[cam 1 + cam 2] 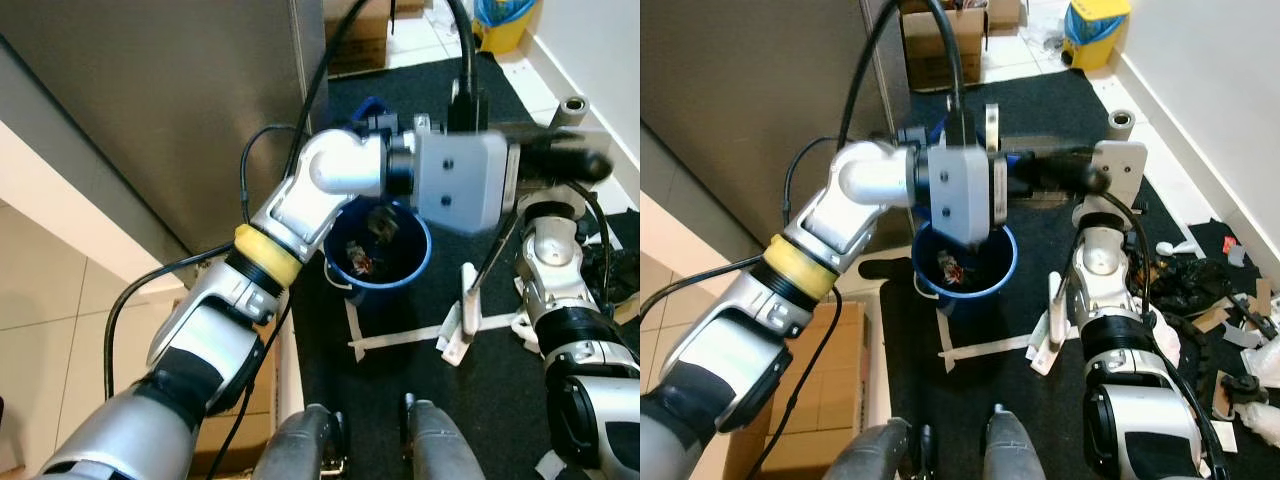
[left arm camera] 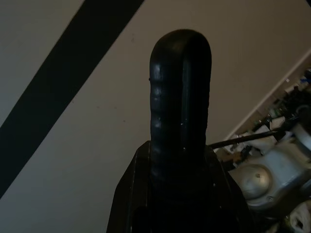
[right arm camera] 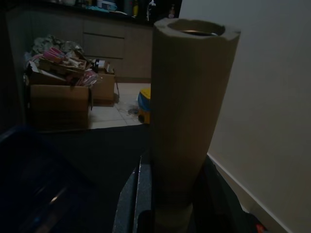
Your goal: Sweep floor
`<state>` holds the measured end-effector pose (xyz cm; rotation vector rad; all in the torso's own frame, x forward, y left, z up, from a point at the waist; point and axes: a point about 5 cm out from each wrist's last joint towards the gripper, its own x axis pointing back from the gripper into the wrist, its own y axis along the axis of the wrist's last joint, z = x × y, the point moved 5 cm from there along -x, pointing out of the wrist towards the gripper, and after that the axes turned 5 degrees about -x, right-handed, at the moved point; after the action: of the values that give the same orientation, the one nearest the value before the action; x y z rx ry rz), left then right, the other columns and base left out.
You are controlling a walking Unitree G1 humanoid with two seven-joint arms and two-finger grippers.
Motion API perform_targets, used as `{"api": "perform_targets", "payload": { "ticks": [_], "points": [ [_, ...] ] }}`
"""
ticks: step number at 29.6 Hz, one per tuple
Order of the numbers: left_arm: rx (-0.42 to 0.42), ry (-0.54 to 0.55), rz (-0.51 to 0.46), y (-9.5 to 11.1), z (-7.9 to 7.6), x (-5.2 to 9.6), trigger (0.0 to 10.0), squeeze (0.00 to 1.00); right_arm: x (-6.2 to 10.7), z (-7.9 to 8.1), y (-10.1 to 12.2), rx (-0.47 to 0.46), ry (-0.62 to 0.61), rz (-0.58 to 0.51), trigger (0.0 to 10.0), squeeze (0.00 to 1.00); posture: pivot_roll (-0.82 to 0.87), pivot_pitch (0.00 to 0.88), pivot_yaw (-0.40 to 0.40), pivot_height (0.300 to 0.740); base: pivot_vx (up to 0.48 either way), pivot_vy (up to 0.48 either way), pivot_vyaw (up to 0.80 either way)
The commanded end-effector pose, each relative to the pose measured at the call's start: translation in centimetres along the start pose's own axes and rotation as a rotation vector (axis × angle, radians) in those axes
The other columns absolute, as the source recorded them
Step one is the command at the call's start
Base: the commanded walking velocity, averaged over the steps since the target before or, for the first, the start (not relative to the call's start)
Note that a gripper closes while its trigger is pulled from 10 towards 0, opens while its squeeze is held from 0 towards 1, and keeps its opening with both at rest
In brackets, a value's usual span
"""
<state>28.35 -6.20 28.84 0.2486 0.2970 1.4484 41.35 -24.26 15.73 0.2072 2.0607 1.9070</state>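
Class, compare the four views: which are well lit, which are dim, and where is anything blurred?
Left and right eye views: bright and mostly sharp on the blue bucket, though the left gripper smears with motion blur. Left wrist view: dim, its black finger soft and close. Right wrist view: dark, the held cardboard tube dimly lit, the boxes behind murky.

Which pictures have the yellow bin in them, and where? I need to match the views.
Left eye: yellow bin at the top edge, right of centre, by the wall.
Right eye: top edge, right of centre.
Left wrist: can't make it out.
Right wrist: mid-picture, on the tiles beyond the tube.
Shared landmark: black mat, which ends just short of the bin.
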Motion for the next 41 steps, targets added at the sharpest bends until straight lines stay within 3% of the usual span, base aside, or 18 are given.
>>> {"api": "perform_targets", "payload": {
  "ticks": [1, 6, 8, 9, 10, 12, 14, 15, 18, 19, 21, 23, 24, 27, 28, 29, 36, 41],
  "points": [
    [-0.082, -0.029, -0.017, 1.1, 0.5, -0.1, 10.0, 0.00, -0.2, 0.2, 1.2, 0.000, 0.006, -0.047, 10.0, 0.00, 0.00, 0.157, 0.057, 0.740, 0.000, 0.000, 0.00],
    [-0.084, -0.011, -0.016, 1.2, 0.8, -0.1, 10.0, 0.00, -0.3, 0.3, 1.2, 0.001, 0.009, -0.048, 10.0, 0.00, 0.00, 0.156, 0.057, 0.740, 0.000, 0.000, 0.00],
    [-0.031, 0.147, 0.035, 0.7, 4.2, 0.6, 10.0, 0.00, -0.2, 0.3, 1.2, -0.001, 0.008, -0.047, 10.0, 0.00, 0.00, 0.156, 0.060, 0.740, 0.000, 0.000, 0.00],
    [-0.031, 0.147, 0.035, 0.7, 4.2, 0.6, 10.0, 0.00, -0.2, 0.3, 1.2, -0.001, 0.008, -0.047, 10.0, 0.00, 0.00, 0.156, 0.060, 0.740, 0.000, 0.000, 0.00],
    [-0.008, 0.242, 0.083, 0.2, 6.2, 1.4, 10.0, 0.00, -0.2, 0.3, 1.2, -0.002, 0.007, -0.047, 10.0, 0.00, 0.00, 0.155, 0.061, 0.740, 0.000, 0.000, 0.00],
    [-0.008, 0.242, 0.083, 0.2, 6.2, 1.4, 10.0, 0.00, -0.2, 0.3, 1.2, -0.002, 0.007, -0.047, 10.0, 0.00, 0.00, 0.155, 0.061, 0.740, 0.000, 0.000, 0.00],
    [0.067, 0.451, 0.155, -0.4, 10.3, 3.7, 10.0, 0.00, -0.2, 0.2, 1.0, -0.003, 0.007, -0.044, 10.0, 0.00, 0.01, 0.155, 0.056, 0.740, 0.000, 0.000, 0.00],
    [0.067, 0.451, 0.155, -0.4, 10.3, 3.7, 10.0, 0.00, -0.2, 0.2, 1.0, -0.003, 0.007, -0.044, 10.0, 0.00, 0.01, 0.155, 0.056, 0.740, 0.000, 0.000, 0.00],
    [0.181, 0.771, 0.188, 0.0, 16.0, 8.2, 10.0, 0.00, -0.2, 0.7, 1.0, -0.006, 0.017, -0.040, 10.0, 0.00, 0.03, 0.154, 0.052, 0.740, 0.000, 0.000, 0.00],
    [0.181, 0.771, 0.188, 0.0, 16.0, 8.2, 10.0, 0.00, -0.2, 0.7, 1.0, -0.006, 0.017, -0.040, 10.0, 0.00, 0.03, 0.154, 0.052, 0.740, 0.000, 0.000, 0.00],
    [0.224, 0.850, 0.181, 0.3, 17.3, 9.6, 10.0, 0.00, -0.2, 0.8, 1.1, -0.007, 0.020, -0.040, 10.0, 0.00, 0.03, 0.152, 0.052, 0.740, 0.000, 0.000, 0.00],
    [0.365, 1.004, 0.162, 0.4, 19.1, 12.6, 10.0, 0.00, -0.2, 1.0, 1.0, -0.008, 0.025, -0.038, 10.0, 0.00, 0.03, 0.152, 0.048, 0.740, 0.000, 0.000, 0.00],
    [0.435, 1.051, 0.157, 0.4, 19.5, 13.8, 10.0, 0.00, -0.2, 1.0, 1.0, -0.006, 0.027, -0.037, 10.0, 0.00, 0.03, 0.152, 0.048, 0.740, 0.000, 0.000, 0.00],
    [0.435, 1.051, 0.157, 0.4, 19.5, 13.8, 10.0, 0.00, -0.2, 1.0, 1.0, -0.006, 0.027, -0.037, 10.0, 0.00, 0.03, 0.152, 0.048, 0.740, 0.000, 0.000, 0.00],
    [0.544, 1.089, 0.158, 0.6, 19.1, 15.4, 10.0, 0.00, -0.2, 0.9, 0.8, -0.002, 0.027, -0.033, 10.0, 0.00, 0.03, 0.153, 0.048, 0.740, 0.000, 0.000, 0.00],
    [0.577, 1.099, 0.173, 0.7, 18.7, 16.0, 10.0, 0.00, -0.2, 0.8, 0.8, 0.000, 0.026, -0.032, 10.0, 0.00, 0.03, 0.153, 0.049, 0.740, 0.000, 0.000, 0.00],
    [0.585, 1.168, 0.318, 1.5, 17.0, 19.8, 10.0, 0.00, -0.1, 0.3, 0.5, 0.009, 0.024, -0.029, 10.0, 0.00, 0.04, 0.151, 0.044, 0.740, 0.000, 0.000, 0.00],
    [0.577, 1.195, 0.339, 1.8, 16.7, 20.6, 10.0, 0.00, -0.1, 0.3, 0.5, 0.010, 0.025, -0.029, 10.0, 0.00, 0.04, 0.150, 0.044, 0.740, 0.000, 0.000, 0.00]
  ]
}}
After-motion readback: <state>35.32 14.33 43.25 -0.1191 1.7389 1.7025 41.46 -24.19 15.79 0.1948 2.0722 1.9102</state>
